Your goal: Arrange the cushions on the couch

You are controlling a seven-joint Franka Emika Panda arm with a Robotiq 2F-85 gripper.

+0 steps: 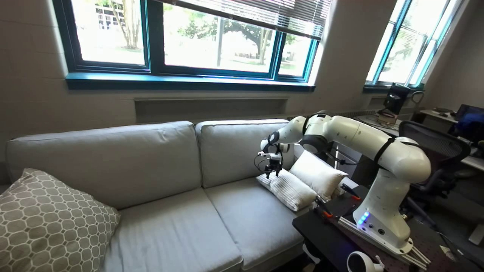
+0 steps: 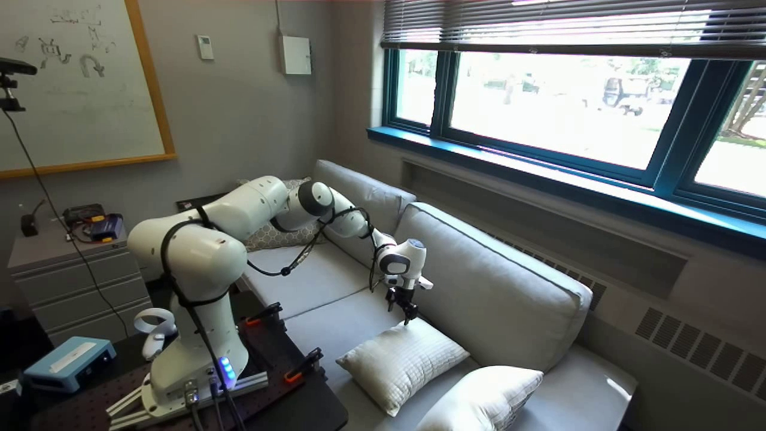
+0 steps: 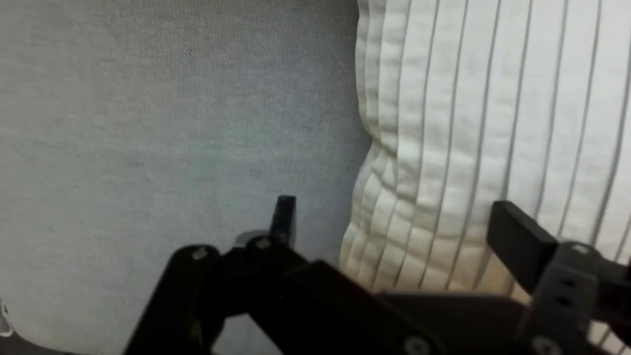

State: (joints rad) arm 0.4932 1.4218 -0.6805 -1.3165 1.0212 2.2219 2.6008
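Jaws spread wide and holding nothing, my gripper (image 3: 393, 202) hangs over the edge of a ribbed white cushion (image 3: 493, 108); in the wrist view one finger (image 3: 284, 217) stands above grey seat fabric at left, the other above the ribbing at right. Whether either fingertip touches the cloth, I cannot tell from this distance. The ribbed cushion lies on the right-hand seat of the light grey couch (image 1: 166, 226) in an exterior view, and a second white cushion (image 1: 317, 173), puffy and tilted, sits just beside it to the right, at the couch's end. My white arm (image 1: 351, 130) arches in from the right, its base, lit by blue lamps, mounted on a dark table (image 1: 319, 228) where black-and-orange clamps (image 1: 322, 206) sit along the edge. Well apart from the white pair, a larger beige pillow (image 1: 56, 223) with a lattice pattern rests at near left. Beyond the couch, daylight fills a blue-framed window (image 1: 196, 45) beneath a partly lowered blind (image 1: 264, 15). In an exterior view, a whiteboard (image 2: 78, 108) bearing marker drawings hangs at far left above a grey drawer cabinet (image 2: 54, 284), and a light-blue box (image 2: 69, 362) sits at near left.
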